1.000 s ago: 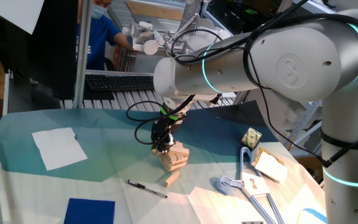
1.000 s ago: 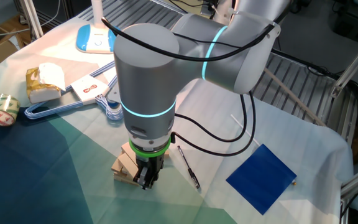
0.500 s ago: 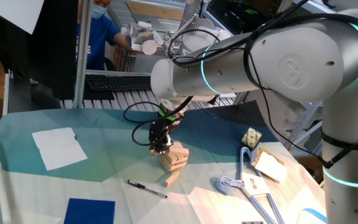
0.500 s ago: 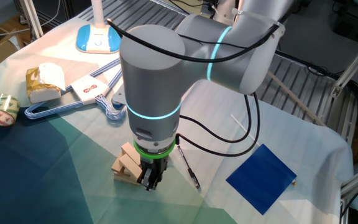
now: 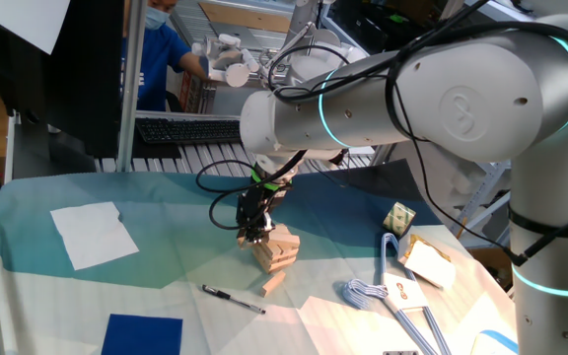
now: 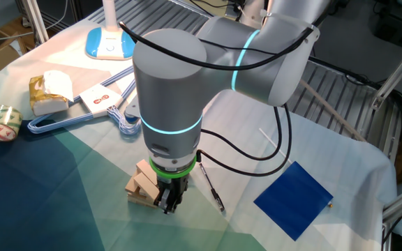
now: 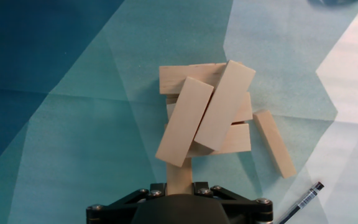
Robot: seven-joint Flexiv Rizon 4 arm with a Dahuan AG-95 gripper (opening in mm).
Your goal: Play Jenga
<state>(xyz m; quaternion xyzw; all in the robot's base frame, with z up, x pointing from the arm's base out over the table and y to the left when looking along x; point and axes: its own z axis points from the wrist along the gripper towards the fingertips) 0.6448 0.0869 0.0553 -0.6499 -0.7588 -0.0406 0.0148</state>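
The Jenga stack (image 5: 277, 249) is a small, uneven pile of tan wooden blocks (image 7: 207, 115) on the teal cloth. One loose block (image 7: 274, 143) lies just right of it in the hand view. My gripper (image 5: 254, 235) hangs at the stack's far-left side, also seen as the gripper (image 6: 167, 206) in the other fixed view. In the hand view the gripper (image 7: 179, 185) is shut on one tan block (image 7: 179, 174), which points toward the stack and runs under an overhanging slanted block.
A black pen (image 5: 233, 299) lies in front of the stack, near the loose block (image 5: 273, 285). White paper (image 5: 95, 234) and a blue pad (image 6: 292, 198) lie on the cloth. A hanger (image 5: 402, 306), a packet (image 5: 427, 261) and a tape roll (image 6: 1, 123) lie to one side.
Over the last second the arm shifted slightly sideways beside the stack with the block still held. The stack and loose block have not moved.
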